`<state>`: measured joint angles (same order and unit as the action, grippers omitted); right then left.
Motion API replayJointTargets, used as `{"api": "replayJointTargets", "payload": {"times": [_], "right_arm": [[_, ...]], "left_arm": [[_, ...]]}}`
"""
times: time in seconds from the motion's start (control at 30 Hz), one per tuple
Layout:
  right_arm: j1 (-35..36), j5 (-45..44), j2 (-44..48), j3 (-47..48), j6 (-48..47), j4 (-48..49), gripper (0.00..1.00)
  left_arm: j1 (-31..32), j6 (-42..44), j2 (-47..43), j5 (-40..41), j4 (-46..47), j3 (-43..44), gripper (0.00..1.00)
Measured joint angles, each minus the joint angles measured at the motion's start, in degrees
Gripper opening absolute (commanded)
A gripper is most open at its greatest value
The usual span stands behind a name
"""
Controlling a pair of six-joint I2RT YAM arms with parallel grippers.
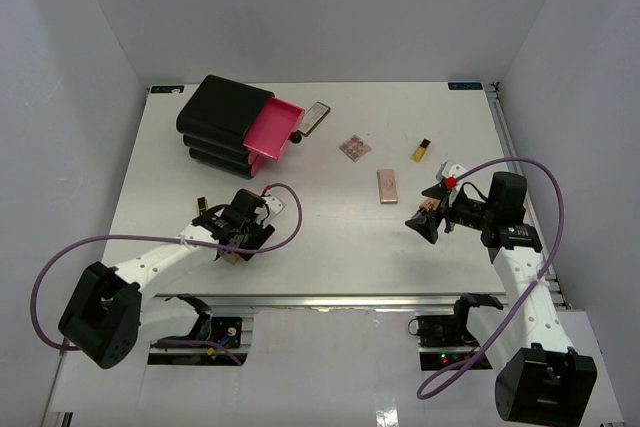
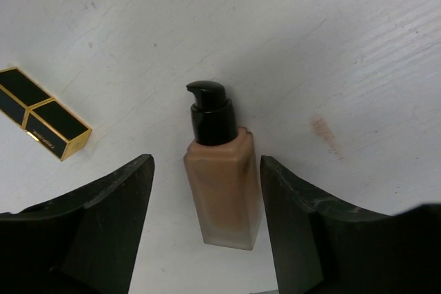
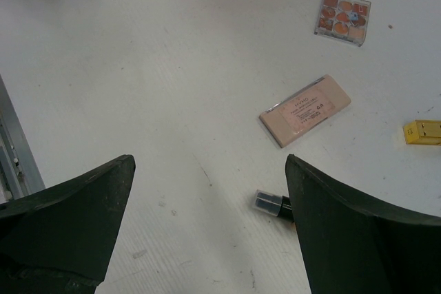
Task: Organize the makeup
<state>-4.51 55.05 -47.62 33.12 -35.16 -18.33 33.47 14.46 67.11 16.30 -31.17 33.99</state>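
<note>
Beside the bottle (image 2: 224,184), black-gold tube (image 2: 45,111).

left arm (image 1: 160,262): stretched low, left jaws apart | right arm (image 1: 525,282): bent inward, right jaws wide

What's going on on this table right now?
A makeup tidy-up is in progress. The left tool straddles a beige black-capped bottle lying on the table, with a finger on either side but not yet clamped. The right tool hangs open well above the table, holding nothing, with a slim tube by one finger. A square palette, a rectangular pink palette and a small yellow tube lie loose mid-table. A grey compact sits beside the black box and its open pink drawer.
</note>
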Motion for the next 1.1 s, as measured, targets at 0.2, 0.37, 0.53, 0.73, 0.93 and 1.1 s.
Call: {"api": "replayJointTargets", "payload": {"times": [0.2,0.37,0.53,0.73,0.93,1.1], "right_arm": [[0.0,0.0,0.0,0.0,0.0,0.0,0.97],[0.0,0.0,0.0,0.0,0.0,0.0,0.97],[0.0,0.0,0.0,0.0,0.0,0.0,0.97],[0.0,-0.1,0.0,0.0,0.0,0.0,0.97],[0.0,-0.6,0.0,0.0,0.0,0.0,0.97],[0.0,-0.9,0.0,0.0,0.0,0.0,0.97]], "left_arm": [[0.0,-0.6,2.5,-3.9,0.1,0.0,0.67],[-0.1,-1.0,2.9,-5.8,0.2,0.0,0.57],[-0.1,-1.8,3.0,-7.1,0.1,0.1,0.3],[-0.1,-2.1,3.0,-8.9,-0.6,1.0,0.1],[1.3,-2.4,0.6,-10.2,-2.0,5.1,0.06],[3.7,-4.5,-3.6,-15.5,-1.8,11.4,0.02]]}}
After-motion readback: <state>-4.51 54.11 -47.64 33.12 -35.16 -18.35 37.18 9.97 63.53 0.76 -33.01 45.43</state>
